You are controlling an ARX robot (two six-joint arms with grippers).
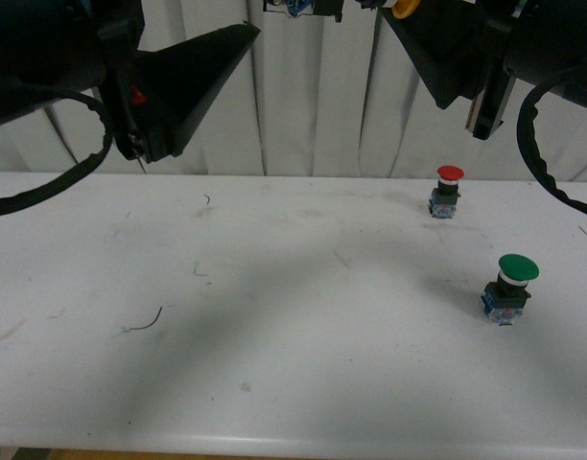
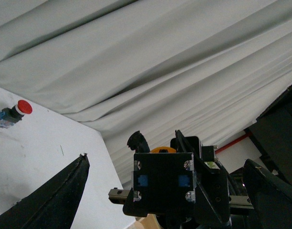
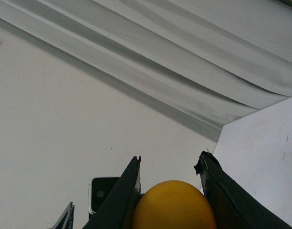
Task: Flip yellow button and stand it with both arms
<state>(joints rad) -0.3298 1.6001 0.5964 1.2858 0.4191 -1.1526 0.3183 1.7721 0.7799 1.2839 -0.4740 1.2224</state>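
Note:
High above the table, at the top edge of the front view, my right gripper [image 1: 401, 17] is shut on the yellow button [image 1: 406, 8]; only a sliver of its cap shows there. In the right wrist view the round yellow cap [image 3: 173, 205] sits wedged between the two black fingers of the right gripper [image 3: 170, 156]. The left wrist view looks at the button's black and blue body [image 2: 162, 183], with a strip of yellow above it. My left gripper [image 2: 165, 159] is open, its fingers [image 2: 55, 195] spread wide on either side of the button and apart from it. Its finger [image 1: 202, 67] points right in the front view.
A red-capped switch [image 1: 448, 190] stands at the back right of the white table [image 1: 274, 316]. A larger green-capped switch [image 1: 507, 287] stands nearer on the right. A pleated white curtain [image 1: 313, 105] hangs behind. The red switch [image 2: 12, 112] also shows in the left wrist view.

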